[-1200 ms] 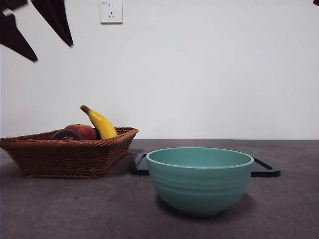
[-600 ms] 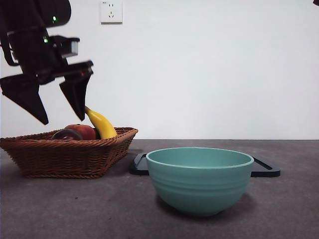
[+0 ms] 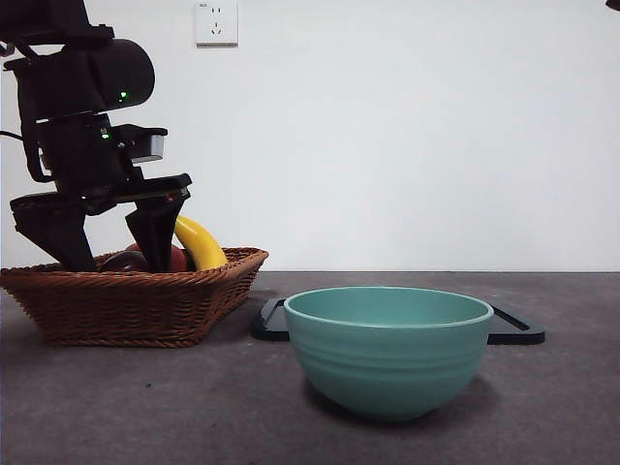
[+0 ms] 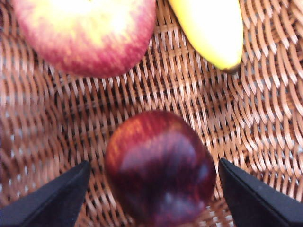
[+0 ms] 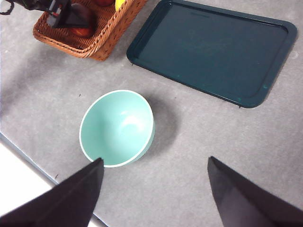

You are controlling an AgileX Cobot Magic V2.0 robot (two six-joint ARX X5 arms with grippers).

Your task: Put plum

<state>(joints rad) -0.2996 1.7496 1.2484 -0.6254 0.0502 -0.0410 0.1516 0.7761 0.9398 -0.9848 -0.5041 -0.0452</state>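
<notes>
The plum [image 4: 158, 165], dark maroon and glossy, lies in the wicker basket [image 3: 136, 300]. In the front view only its top [image 3: 126, 262] shows above the rim. My left gripper [image 3: 107, 254] is open and lowered into the basket, one jaw on each side of the plum, with gaps showing in the left wrist view [image 4: 154, 163]. My right gripper [image 5: 155, 160] is open and empty, high above the table near the bowl.
A red-yellow apple [image 4: 85, 33] and a banana [image 4: 208, 28] lie in the basket beyond the plum. A teal bowl [image 3: 387, 349] stands at the front centre. A dark tray [image 5: 213, 52] lies behind it.
My left arm has come down from the top left corner into the basket. Its open jaws now straddle the plum. The fruit, bowl and tray have not moved.
</notes>
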